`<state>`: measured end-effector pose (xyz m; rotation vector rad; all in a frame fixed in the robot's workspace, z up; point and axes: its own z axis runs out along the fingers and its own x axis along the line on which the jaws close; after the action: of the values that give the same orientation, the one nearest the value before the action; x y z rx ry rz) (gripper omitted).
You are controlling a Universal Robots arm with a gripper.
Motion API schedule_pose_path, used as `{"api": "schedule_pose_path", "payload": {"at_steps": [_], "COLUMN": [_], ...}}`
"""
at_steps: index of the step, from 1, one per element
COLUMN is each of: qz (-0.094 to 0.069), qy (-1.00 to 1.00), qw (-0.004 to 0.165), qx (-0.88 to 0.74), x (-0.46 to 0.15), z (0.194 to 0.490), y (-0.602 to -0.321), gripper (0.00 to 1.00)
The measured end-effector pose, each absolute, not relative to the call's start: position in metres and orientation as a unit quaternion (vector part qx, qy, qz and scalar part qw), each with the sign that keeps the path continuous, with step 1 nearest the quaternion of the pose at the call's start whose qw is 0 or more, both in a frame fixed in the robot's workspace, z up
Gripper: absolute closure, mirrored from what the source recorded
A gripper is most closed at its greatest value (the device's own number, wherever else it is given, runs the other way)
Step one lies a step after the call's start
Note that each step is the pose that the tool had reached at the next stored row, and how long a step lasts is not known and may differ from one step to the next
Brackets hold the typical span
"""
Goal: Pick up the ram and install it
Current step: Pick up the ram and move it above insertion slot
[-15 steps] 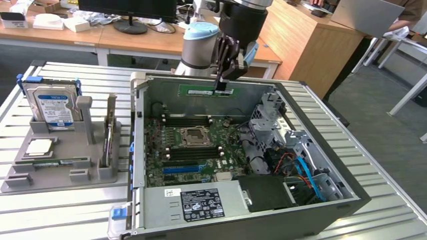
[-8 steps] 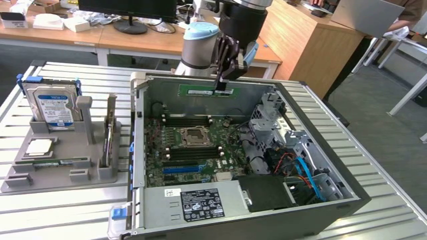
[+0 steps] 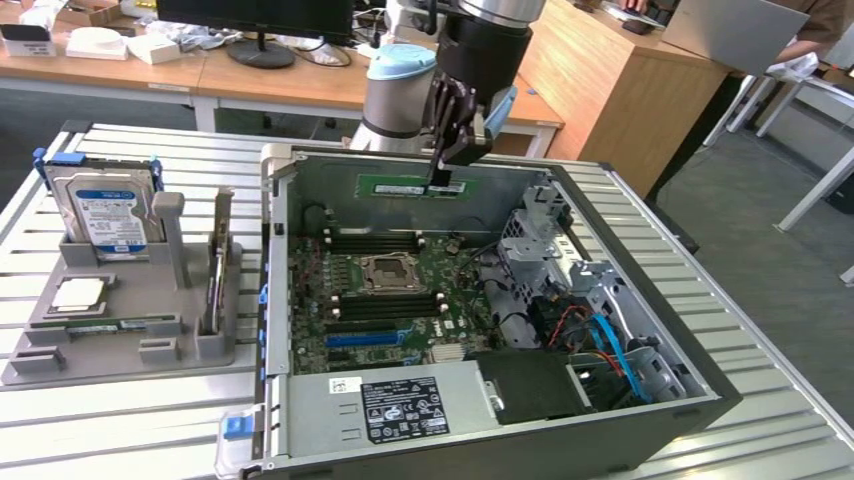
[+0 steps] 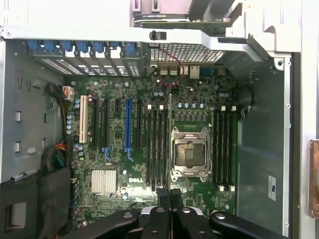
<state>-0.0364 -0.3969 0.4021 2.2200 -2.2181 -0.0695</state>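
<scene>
my gripper [image 3: 442,180] is pressed together on the ram [image 3: 416,187], pinching the green stick by its upper long edge, near the end that points to the exterior view's right. the ram hangs level, long side flat, with a small white label facing the exterior camera. it is in the air over the open computer case [image 3: 334,195], in front of the far inner wall, and it touches nothing except me. below it lies the motherboard [image 3: 400,300], well apart from the stick. in the wrist view my dark fingers [image 4: 159,199] stand close side by side over the board, and beyond them i see the memory slots [image 4: 157,149], long dark lines beside the processor socket [image 4: 191,153] (the socket is a square metal frame, and there are slots on both sides of it). i cannot tell which slot the stick is lined up with. on the metal table [image 3: 107,420], to the exterior view's left of the case, a grey holder [image 3: 134,350] carries a hard drive [image 3: 107,212] standing upright at its back and a silver chip [image 3: 78,292] lying flat in front of it.
</scene>
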Motion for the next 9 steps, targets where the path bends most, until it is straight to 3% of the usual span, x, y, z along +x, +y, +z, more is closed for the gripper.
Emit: {"api": "schedule_pose_path", "payload": {"at_steps": [9], "qz": [-0.022], "qy": [-0.707], "qw": [0.001], "qx": [0.707], "x": [-0.0364], "z": [0.3949], "y": [-0.3969], "gripper": [0.89]}}
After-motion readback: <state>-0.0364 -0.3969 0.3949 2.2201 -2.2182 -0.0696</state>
